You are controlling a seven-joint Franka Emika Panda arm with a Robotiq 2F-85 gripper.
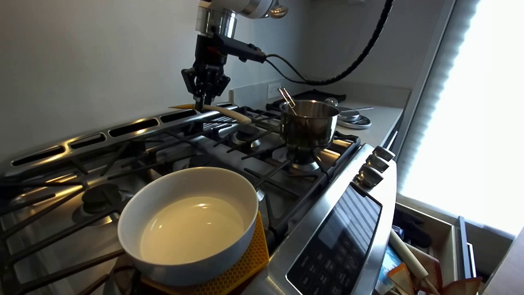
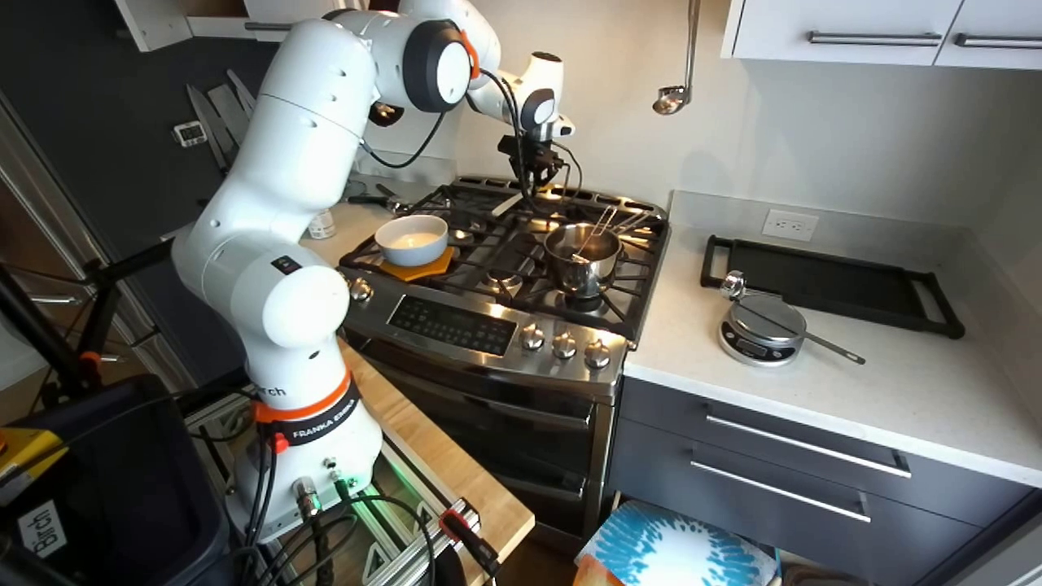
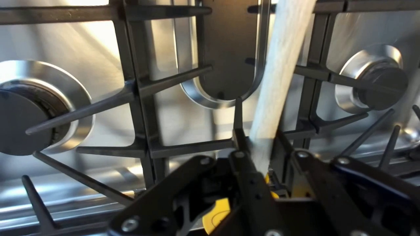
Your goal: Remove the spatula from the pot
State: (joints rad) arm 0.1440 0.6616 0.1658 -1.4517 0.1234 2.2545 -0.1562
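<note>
The end effector (image 1: 203, 104) has hold of the spatula (image 1: 225, 112): it is narrowed to the spatula's thickness, with the fingers (image 3: 242, 164) against both sides of the wood. The spatula is in the air above the back of the stove (image 1: 311, 223), out of the pot (image 2: 580, 273) and well apart from it. It lies close to level, its yellow-orange end pointing to one side of the end effector and its pale end to the other. In the wrist view the pale wood runs up to the top edge, over the grates (image 3: 141, 114) and between two round burners (image 3: 23, 123), with yellow showing past the fingers. The pot stands upright on the grates at the front of the stove, near the table (image 2: 895, 391); a metal utensil (image 1: 287, 98) leans in it, its thin handle rising above the rim. Toward the stove's far end from the table, a white bowl (image 1: 190, 229) sits on a yellow trivet (image 1: 243, 268). On the table a ladle (image 2: 733, 285) lies across a scale (image 2: 761, 350), and a black tray (image 2: 830, 281) is just behind.
</note>
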